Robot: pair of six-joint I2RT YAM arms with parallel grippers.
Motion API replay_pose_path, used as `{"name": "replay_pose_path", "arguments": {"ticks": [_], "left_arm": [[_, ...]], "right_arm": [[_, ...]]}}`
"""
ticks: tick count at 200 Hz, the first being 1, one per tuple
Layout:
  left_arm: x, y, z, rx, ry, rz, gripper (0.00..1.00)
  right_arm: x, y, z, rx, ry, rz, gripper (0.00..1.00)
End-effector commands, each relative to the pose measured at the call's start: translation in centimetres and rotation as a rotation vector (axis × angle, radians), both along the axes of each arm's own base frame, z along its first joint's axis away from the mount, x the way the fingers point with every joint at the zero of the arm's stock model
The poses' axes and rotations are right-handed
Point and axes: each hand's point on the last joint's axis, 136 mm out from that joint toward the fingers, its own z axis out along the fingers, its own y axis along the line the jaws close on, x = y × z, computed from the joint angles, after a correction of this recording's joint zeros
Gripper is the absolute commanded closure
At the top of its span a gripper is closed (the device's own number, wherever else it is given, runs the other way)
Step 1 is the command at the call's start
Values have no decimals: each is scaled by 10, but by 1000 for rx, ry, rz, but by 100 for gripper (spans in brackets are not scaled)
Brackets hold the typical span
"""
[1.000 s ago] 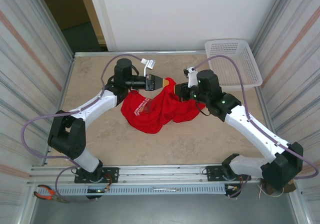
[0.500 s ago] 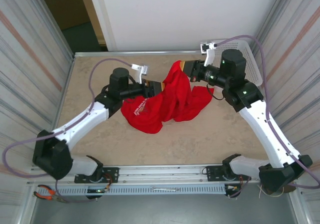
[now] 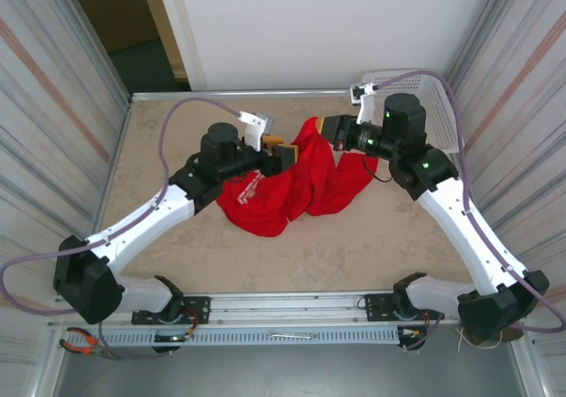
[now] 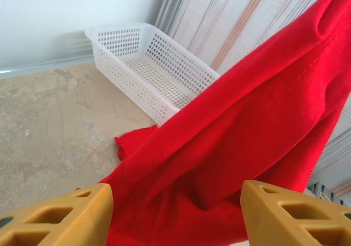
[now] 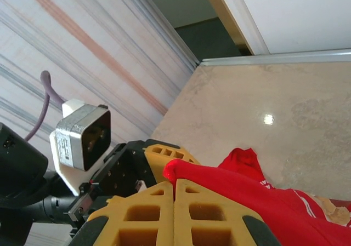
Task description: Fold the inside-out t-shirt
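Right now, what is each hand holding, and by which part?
The right hand pinches a raised edge of the red t-shirt; which edge cannot be told. The left hand is open, holding nothing.

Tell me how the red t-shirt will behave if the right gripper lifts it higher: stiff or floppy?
Probably floppy: the t-shirt hangs in soft folds from the right gripper down to the table. Likely light, since one small pinch of cloth carries the raised part. It should not slip easily; the fabric looks matte, not glossy.
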Motion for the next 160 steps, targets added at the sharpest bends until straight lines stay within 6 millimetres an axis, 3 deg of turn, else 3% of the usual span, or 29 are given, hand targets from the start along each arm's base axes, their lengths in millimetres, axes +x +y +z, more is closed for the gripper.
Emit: {"name": "replay_pose_path", "arguments": {"ticks": [1, 36, 101, 124, 145, 160], "left_arm": [[0, -3, 26, -11, -112, 2, 37], [-14, -7, 40, -11, -179, -8, 40], [-2, -20, 45, -9, -188, -14, 52], [4, -27, 47, 1, -196, -28, 71], [1, -33, 49, 17, -195, -68, 100], [-5, -32, 51, 24, -180, -106, 100]], "right_arm": [[-5, 4, 5, 28, -12, 19, 100], [-3, 6, 1, 28, -8, 20, 100], [-8, 8, -1, 30, -8, 32, 100], [-10, 10, -4, 29, -3, 35, 100], [-6, 7, -8, 21, -4, 16, 100], [3, 1, -13, 10, 0, -16, 100]]}}
